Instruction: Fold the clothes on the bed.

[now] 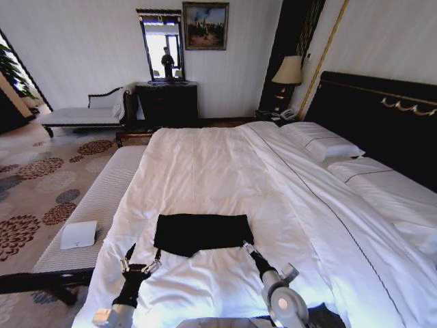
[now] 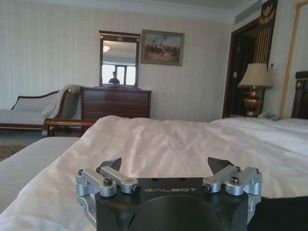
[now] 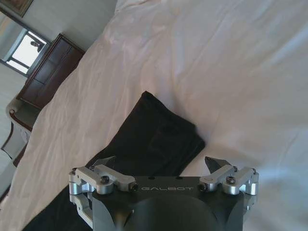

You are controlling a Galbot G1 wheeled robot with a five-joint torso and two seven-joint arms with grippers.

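Room: pale striped walls surround your workspace, with a dark wooden dresser (image 1: 167,102), a dark-framed mirror (image 1: 161,45) above it and a gilt-framed painting (image 1: 205,25) beside the mirror.
Bed: the very large bed with white sheets, duvet and pillows (image 1: 225,178) fills the middle of your head view; its tall dark headboard (image 1: 382,119) stands on the right.
Floor side: a pale striped upholstered bench (image 1: 95,205) runs along the bed's left edge, and a small white box (image 1: 78,234) lies on its near end; a patterned floral carpet (image 1: 34,198) lies beyond it.
Clothes: the black soft-fabric T-shirt (image 1: 202,233) lies on the duvet near the bed's foot, folded into a wide band with one straight far edge; no lettering shows.
Left gripper: your left gripper (image 1: 140,257) hovers just beside the shirt's near left corner; whether it touches the cloth cannot be told. In the left wrist view the left gripper (image 2: 164,166) has its fingers spread apart and holds nothing, with white duvet ahead of it.
Right gripper: your right gripper (image 1: 247,247) sits at the shirt's near right corner. In the right wrist view the right gripper (image 3: 160,163) has its fingers spread wide, released, above the shirt's (image 3: 154,139) folded end.
Bedside: a lamp with a cream shade (image 1: 288,71) stands by the headboard.
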